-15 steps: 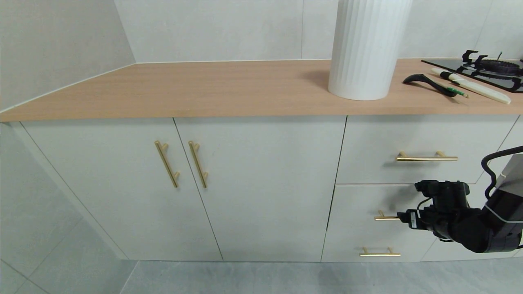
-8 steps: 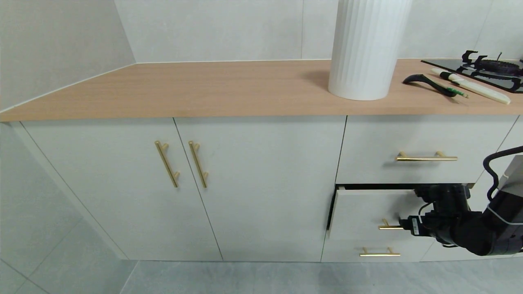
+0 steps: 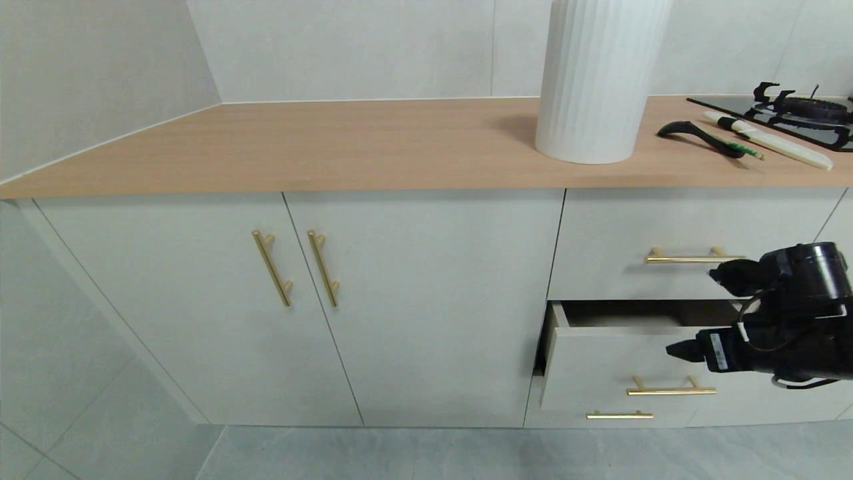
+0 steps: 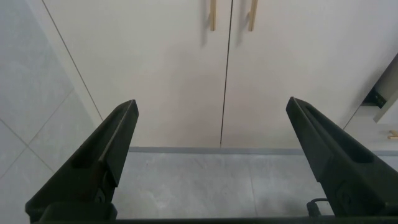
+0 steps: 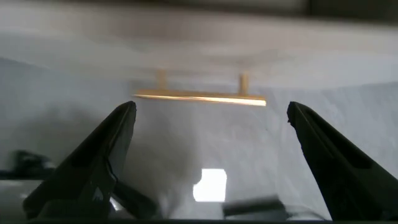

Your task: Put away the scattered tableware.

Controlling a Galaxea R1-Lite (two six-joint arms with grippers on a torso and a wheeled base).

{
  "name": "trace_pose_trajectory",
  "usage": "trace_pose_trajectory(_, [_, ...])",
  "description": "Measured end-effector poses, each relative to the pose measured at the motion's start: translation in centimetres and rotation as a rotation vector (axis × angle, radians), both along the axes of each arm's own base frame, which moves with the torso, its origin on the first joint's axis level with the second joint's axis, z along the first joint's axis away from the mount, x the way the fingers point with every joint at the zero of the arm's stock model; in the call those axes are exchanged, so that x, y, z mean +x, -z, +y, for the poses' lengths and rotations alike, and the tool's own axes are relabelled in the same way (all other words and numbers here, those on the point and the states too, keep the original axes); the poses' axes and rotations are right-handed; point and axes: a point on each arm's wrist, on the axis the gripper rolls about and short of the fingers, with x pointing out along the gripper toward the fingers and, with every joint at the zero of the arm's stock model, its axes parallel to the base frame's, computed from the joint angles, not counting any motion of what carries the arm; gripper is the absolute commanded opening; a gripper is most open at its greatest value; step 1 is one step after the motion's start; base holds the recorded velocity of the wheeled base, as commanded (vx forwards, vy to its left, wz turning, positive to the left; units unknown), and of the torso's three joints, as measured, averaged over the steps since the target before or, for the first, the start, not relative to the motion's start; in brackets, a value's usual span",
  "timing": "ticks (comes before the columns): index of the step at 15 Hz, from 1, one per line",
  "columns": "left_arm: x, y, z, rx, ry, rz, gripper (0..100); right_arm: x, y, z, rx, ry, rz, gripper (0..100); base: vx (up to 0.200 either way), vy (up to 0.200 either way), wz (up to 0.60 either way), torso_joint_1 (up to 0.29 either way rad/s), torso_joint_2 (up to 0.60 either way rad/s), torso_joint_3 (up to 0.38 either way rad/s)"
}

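The middle drawer of the pale grey cabinet (image 3: 610,360) stands partly pulled out in the lower right of the head view. A dark gap shows above its front panel, and its gold bar handle (image 3: 672,390) is in plain sight. Too little of the inside shows to tell whether anything lies in it.

The right end effector (image 5: 211,115) sits at the lower right of that view, just in front of the drawer and a little above the handle, apart from it. Its fingers are spread wide and hold nothing; its wrist view looks past them at the handle. The left end effector (image 4: 211,106) is also spread and empty, facing the foot of the two pale cupboard doors (image 4: 224,68) and the grey tiled floor (image 4: 205,186).

The scattered tableware lies on the wooden desk (image 3: 333,147) at the upper right of the head view:
- a black curved-handled utensil (image 3: 700,137)
- just beside it, a long cream-coloured utensil (image 3: 783,145)
- between them, a thin green-tipped piece (image 3: 752,151), too small to identify

They sit between the tall white ribbed cylinder (image 3: 596,80) and the black gas hob (image 3: 800,110), near the desk's front edge and above the drawer stack.

As for progress, the opening of a storage place looks done or nearly so, though the drawer may need pulling out further to take the longer piece. None of the tableware has been lifted. What is left is most of the job: pick each piece off the desk, lay it in the drawer, and push the drawer closed
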Motion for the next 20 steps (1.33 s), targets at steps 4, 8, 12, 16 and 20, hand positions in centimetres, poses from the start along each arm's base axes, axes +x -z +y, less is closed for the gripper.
trace_pose_trajectory(4, [0.0, 0.0, 0.0, 0.0, 0.0, -0.001, 100, 0.3, -1.8, 0.8, 0.06, 0.0, -0.158, 100, 0.0, 0.0, 0.0, 0.0, 0.0, 0.0])
trace_pose_trajectory(8, [0.0, 0.0, 0.0, 0.0, 0.0, -0.001, 100, 2.4, 0.7, 1.2, 0.056, 0.012, -0.172, 100, 0.0, 0.0, 0.0, 0.0, 0.0, 0.0])
trace_pose_trajectory(12, [0.0, 0.0, 0.0, 0.0, 0.0, 0.0, 100, 4.0, 2.7, 1.3, 0.035, 0.042, -0.195, 100, 0.0, 0.0, 0.0, 0.0, 0.0, 0.0])
trace_pose_trajectory(16, [0.0, 0.0, 0.0, 0.0, 0.0, -0.001, 100, 4.9, 4.3, 1.4, 0.038, 0.044, -0.237, 100, 0.0, 0.0, 0.0, 0.0, 0.0, 0.0])
trace_pose_trajectory(20, [0.0, 0.0, 0.0, 0.0, 0.0, -0.001, 100, 4.7, 5.2, 1.3, 0.025, 0.046, -0.21, 100, 0.0, 0.0, 0.0, 0.0, 0.0, 0.0])
